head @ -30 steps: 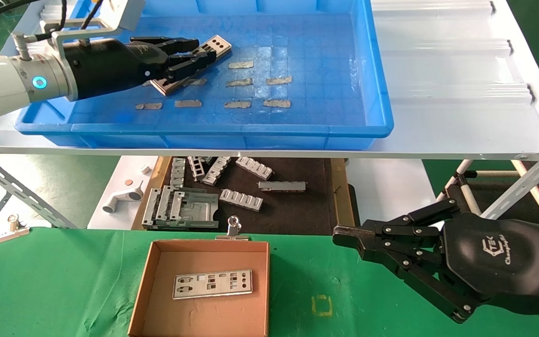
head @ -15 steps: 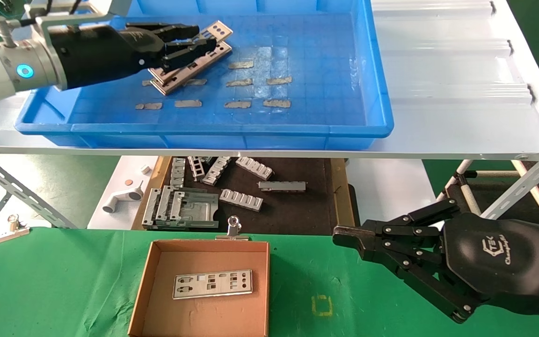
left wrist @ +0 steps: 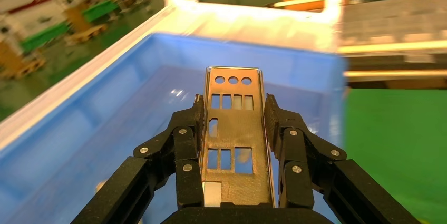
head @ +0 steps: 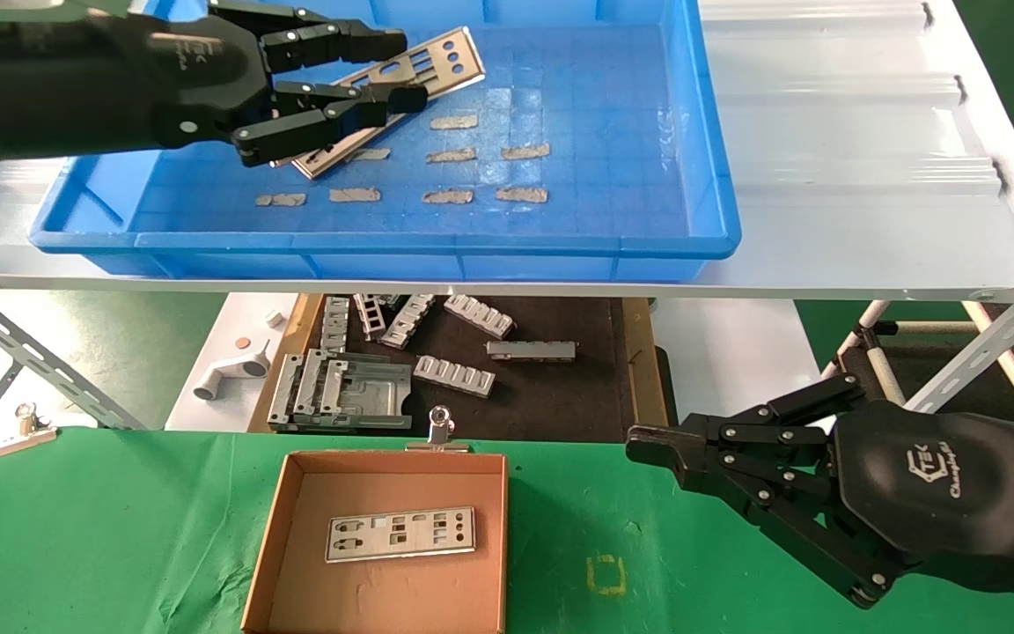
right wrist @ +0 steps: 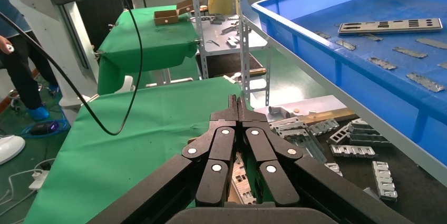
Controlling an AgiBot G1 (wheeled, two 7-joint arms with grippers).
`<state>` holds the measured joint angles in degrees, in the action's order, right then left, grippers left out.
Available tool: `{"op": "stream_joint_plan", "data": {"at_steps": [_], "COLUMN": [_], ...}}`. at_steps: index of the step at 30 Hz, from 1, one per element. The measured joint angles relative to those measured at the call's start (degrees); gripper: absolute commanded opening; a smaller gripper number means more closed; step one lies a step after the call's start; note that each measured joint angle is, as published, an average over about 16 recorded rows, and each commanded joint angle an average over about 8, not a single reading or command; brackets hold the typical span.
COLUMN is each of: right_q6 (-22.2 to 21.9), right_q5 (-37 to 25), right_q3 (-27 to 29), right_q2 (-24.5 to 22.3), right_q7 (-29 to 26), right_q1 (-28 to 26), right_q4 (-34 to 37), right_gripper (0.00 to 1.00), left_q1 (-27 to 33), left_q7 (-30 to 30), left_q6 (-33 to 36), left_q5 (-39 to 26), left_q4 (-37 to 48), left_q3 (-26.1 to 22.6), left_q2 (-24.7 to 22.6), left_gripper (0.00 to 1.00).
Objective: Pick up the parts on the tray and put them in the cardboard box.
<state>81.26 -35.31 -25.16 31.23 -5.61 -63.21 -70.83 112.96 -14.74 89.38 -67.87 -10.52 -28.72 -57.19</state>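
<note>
My left gripper [head: 388, 66] is shut on one silver part [head: 447, 55] by its long edges and holds it tilted above the blue tray [head: 384, 243]. In the left wrist view the part [left wrist: 234, 129] sits between the two fingers [left wrist: 185, 134] of the left gripper [left wrist: 234, 109]. Another part [head: 331, 157] lies on the tray floor under the gripper; it also shows in the right wrist view [right wrist: 390, 25]. The cardboard box [head: 282, 519] on the green table holds one part [head: 400, 534]. My right gripper [head: 648, 445] is shut and empty, parked to the right of the box.
Several beige tape scraps [head: 447, 196] lie on the tray floor. The tray rests on a white shelf [head: 833, 176]. Below it, a black mat [head: 551, 387] holds ribbed grey brackets [head: 454, 374]. A binder clip [head: 441, 431] sits at the box's far wall.
My left gripper has lifted the top part off the one beneath it and risen, moving nearer the camera. The other part stays on the tray. The right arm has not moved.
</note>
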Motion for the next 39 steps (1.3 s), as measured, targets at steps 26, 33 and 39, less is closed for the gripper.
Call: {"op": "stream_joint_plan", "data": {"at_steps": [26, 33, 39], "right_q6": [0.0, 0.0, 0.0], "right_q5": [0.0, 0.0, 0.0], "right_q3": [0.0, 0.0, 0.0], "right_q2": [0.0, 0.0, 0.0], "right_q7": [0.0, 0.0, 0.0], "right_q1": [0.0, 0.0, 0.0], "right_q4": [0.0, 0.0, 0.0], "right_gripper": [0.0, 0.0, 0.0], "left_q1": [-22.6, -31.4, -37.1], "left_q7": [8.8, 5.7, 2.6], "left_q6": [-3.8, -11.9, -18.8], "left_q5": [14.2, 10.5, 7.3], "left_q4": [-45.5, -48.9, -48.7], "left_q3": [-13.6, -16.1, -17.6], "left_q2": [19.2, 18.6, 16.2], "left_gripper": [0.0, 0.0, 0.0]}}
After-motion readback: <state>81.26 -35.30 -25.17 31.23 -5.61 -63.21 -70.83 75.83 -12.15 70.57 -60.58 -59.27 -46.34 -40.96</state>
